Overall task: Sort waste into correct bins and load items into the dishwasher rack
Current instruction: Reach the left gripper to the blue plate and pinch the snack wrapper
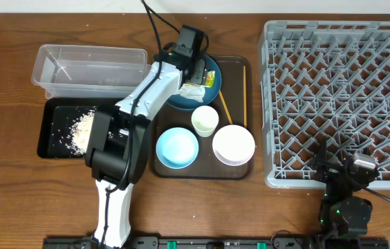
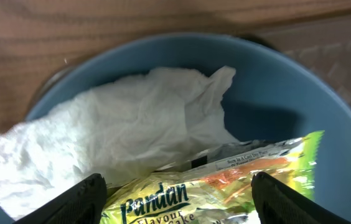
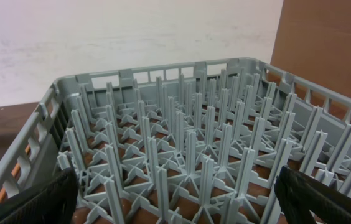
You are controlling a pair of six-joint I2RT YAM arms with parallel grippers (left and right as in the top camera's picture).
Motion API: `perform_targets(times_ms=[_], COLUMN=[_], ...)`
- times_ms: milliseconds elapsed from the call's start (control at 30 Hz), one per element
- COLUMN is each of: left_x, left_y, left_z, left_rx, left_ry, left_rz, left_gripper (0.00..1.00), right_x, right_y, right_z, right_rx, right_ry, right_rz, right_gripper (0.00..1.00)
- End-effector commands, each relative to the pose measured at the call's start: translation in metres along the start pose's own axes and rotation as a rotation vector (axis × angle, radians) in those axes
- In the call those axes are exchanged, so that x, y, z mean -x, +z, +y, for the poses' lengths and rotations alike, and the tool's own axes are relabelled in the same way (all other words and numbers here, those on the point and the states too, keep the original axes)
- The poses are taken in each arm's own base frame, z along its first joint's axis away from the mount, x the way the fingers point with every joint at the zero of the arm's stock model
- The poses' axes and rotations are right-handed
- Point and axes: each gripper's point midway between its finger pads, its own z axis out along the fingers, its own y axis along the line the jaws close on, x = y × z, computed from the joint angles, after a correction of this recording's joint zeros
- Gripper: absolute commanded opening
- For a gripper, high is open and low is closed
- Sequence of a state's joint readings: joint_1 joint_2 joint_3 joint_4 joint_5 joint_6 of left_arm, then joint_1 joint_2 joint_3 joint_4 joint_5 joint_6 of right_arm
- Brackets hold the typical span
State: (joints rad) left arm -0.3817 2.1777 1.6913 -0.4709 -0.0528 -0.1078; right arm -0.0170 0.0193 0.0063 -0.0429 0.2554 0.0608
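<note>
The left gripper [image 2: 177, 183] is hovering low over the blue plate [image 2: 287, 99], which is sitting at the back of the brown tray [image 1: 240, 69]. Its two fingers are standing spread wide, one at each side of the printed wrapper [image 2: 244, 171], and they are not visibly pinching anything.

In the left wrist view the wrapper is lying directly under and between the fingers, across the middle of the plate. Its long axis is running from one finger across to the other, tilting slightly up to the right, and its right end is reaching past the right finger. Closing here would likely be squeezing the wrapper along its length rather than across it.

The tissue [image 2: 113, 130] is lying just beyond the wrapper, touching it and spreading to the left, farther from the fingers.

The clear tub [image 1: 88, 66] and the black tray [image 1: 63, 128] are both lying to the left of the plate, on the left arm's side of the surface.

The right gripper [image 3: 175, 193] is resting spread wide and empty at the middle of the rack's near side, well apart from the plate. The left arm is plainly the nearer one.
</note>
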Motion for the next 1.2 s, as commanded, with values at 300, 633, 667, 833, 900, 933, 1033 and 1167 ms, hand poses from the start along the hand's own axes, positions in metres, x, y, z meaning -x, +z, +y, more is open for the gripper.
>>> perform_targets(times_ms=[300,633,667,833,900,933,1033,1167], left_x=[0.007,0.008,0.008,-0.005,-0.012,-0.016,-0.022,-0.026], left_y=[-0.004,-0.004,-0.004,0.001,0.004,0.006,0.008,0.011], left_z=[-0.003,-0.004,-0.004,-0.002,-0.002,-0.002,-0.001,-0.001], left_rx=[0.007,0.011,0.012,0.013,0.004,0.001,0.001,0.002], left_ry=[-0.25,0.177,0.233,0.382,0.4,0.401,0.403,0.404], left_rz=[-0.022,-0.022,-0.021,0.01,0.028,0.036,0.052,0.062], left_gripper=[0.82,0.83,0.83,0.83,0.82,0.82,0.74,0.72], right_x=[-0.002,-0.002,-0.002,-0.002,-0.002,-0.002,-0.002,-0.002], right_y=[0.0,0.0,0.0,0.0,0.0,0.0,0.0,0.0], right_z=[0.002,0.002,0.002,0.002,0.002,0.002,0.002,0.002], right_rx=[0.005,0.006,0.005,0.005,0.005,0.005,0.005,0.005], right_ry=[0.01,0.01,0.01,0.01,0.01,0.01,0.01,0.01], right_rz=[0.007,0.007,0.007,0.007,0.007,0.007,0.007,0.007], right_gripper=[0.99,0.99,0.99,0.99,0.99,0.99,0.99,0.99])
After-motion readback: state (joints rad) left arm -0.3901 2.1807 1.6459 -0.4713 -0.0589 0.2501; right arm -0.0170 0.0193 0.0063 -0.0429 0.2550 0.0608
